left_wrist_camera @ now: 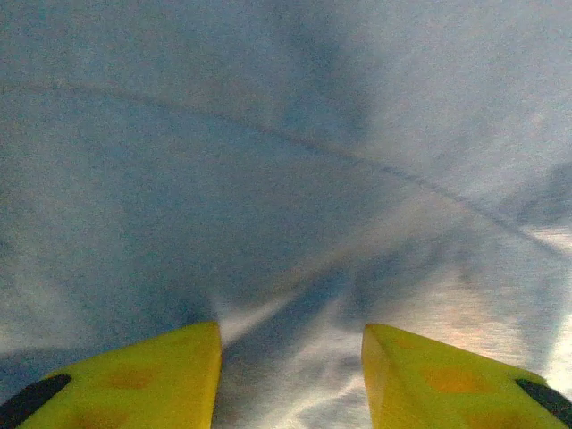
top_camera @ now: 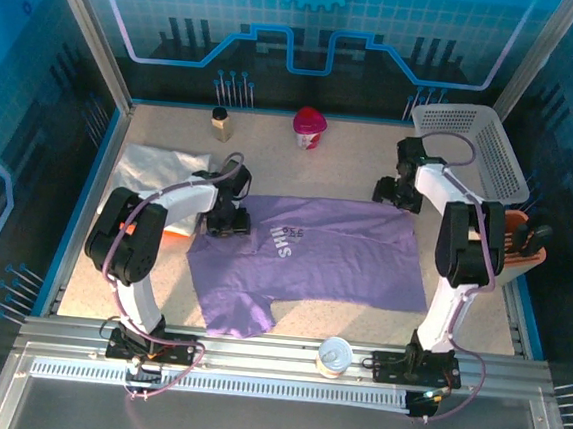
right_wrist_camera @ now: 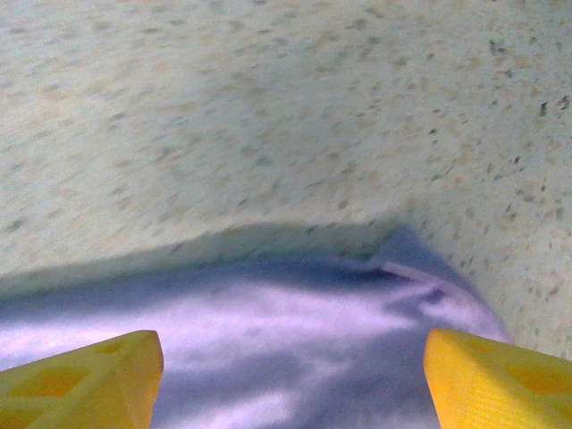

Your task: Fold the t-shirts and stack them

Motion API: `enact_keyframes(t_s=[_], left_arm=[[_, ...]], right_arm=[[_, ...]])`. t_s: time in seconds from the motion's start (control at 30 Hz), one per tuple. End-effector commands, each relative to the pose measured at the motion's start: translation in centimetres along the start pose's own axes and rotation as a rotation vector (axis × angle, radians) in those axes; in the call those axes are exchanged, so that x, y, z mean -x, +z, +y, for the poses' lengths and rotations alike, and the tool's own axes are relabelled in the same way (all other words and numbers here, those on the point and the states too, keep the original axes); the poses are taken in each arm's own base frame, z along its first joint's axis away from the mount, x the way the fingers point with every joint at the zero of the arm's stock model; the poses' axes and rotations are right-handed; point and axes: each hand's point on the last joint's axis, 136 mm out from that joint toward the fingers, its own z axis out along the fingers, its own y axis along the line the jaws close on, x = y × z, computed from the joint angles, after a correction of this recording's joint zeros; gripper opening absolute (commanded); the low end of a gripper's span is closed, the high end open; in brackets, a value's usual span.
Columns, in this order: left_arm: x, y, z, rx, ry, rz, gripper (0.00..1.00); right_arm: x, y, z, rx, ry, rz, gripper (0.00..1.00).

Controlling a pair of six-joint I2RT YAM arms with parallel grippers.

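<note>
Two tools hold their jaws apart over the lavender t-shirt [top_camera: 334, 249], which is spread flat on the surface [top_camera: 358, 145]: left tool [top_camera: 226, 221] at its left edge, right tool [top_camera: 394, 194] at its far right corner. A white t-shirt [top_camera: 155, 168] lies far left.

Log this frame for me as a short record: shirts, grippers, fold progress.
purple t-shirt: spread flat at table centre, unfolded
white t-shirt: lying far left
orange t-shirt: peeking out beside left arm
left gripper: open, over purple t-shirt's far left corner
right gripper: open, over its far right corner
stack: started
</note>
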Motion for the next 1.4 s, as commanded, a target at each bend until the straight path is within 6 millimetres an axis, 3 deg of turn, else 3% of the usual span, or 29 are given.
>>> enact_keyframes(t_s=[0.0,0.13,0.33,0.53,0.9,1.2,1.37], left_arm=[[1.1,-2.5,-1.1,-0.049,0.002,-0.021,0.48],[1.3,-2.8,-1.8,-0.074,0.004,-0.017,0.49],[1.8,0.3,-3.1,-0.119,-0.006,0.056,0.49],[3.0,1.8,-4.3,-0.141,-0.016,0.074,0.49],[8.4,2.7,-6.9,-0.144,0.040,0.065,0.49],[12.2,2.8,-9.5,-0.182,0.086,0.047,0.49],[14.0,2.6,-10.1,-0.161,0.143,0.030,0.49]], right_arm=[[-2.1,-2.5,0.7,0.001,-0.047,-0.001,0.75],[-5.3,-2.0,1.4,0.027,-0.046,0.066,0.67],[-7.1,1.4,1.6,0.021,-0.031,0.151,0.62],[-6.0,4.1,1.1,-0.041,-0.031,0.195,0.57],[-0.9,6.0,-0.7,-0.076,0.031,0.195,0.53],[-1.3,6.7,-4.2,-0.108,0.180,0.205,0.52],[-1.7,6.8,-4.5,-0.077,0.243,0.204,0.51]])
